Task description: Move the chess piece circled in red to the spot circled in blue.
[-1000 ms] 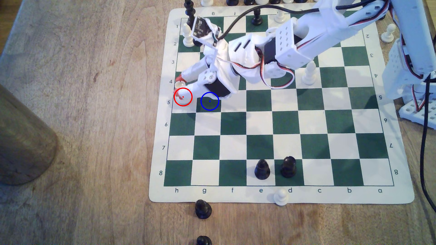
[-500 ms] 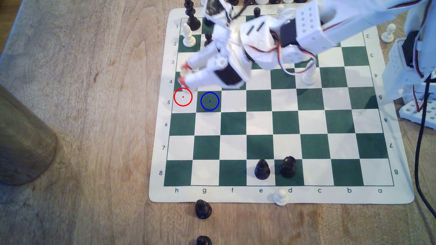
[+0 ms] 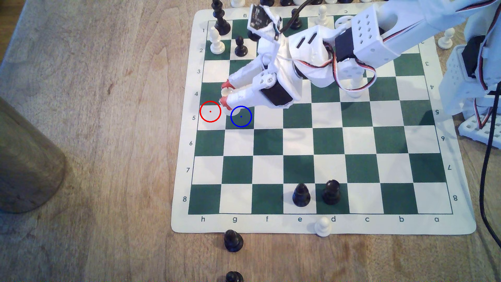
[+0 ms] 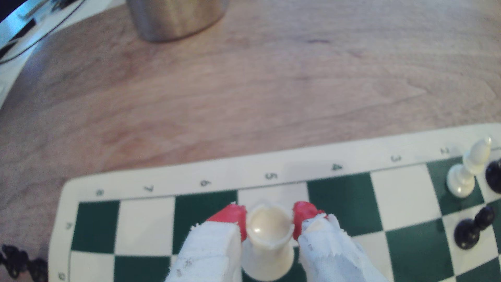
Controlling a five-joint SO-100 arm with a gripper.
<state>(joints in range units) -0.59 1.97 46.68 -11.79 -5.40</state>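
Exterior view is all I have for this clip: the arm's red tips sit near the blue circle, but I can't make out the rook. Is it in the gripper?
Observer: Yes. In the wrist view the rook is between the gripper's red fingertips, one pressed on each side of its notched top.
Operator: Is it tilted?
Observer: It looks upright. Its hollow top faces the wrist camera and its wide base shows straight below the tips.
Operator: Is it down on the spot yet?
Observer: Cannot tell. The base covers part of a dark green square, but the wrist view doesn't show whether it touches the board.
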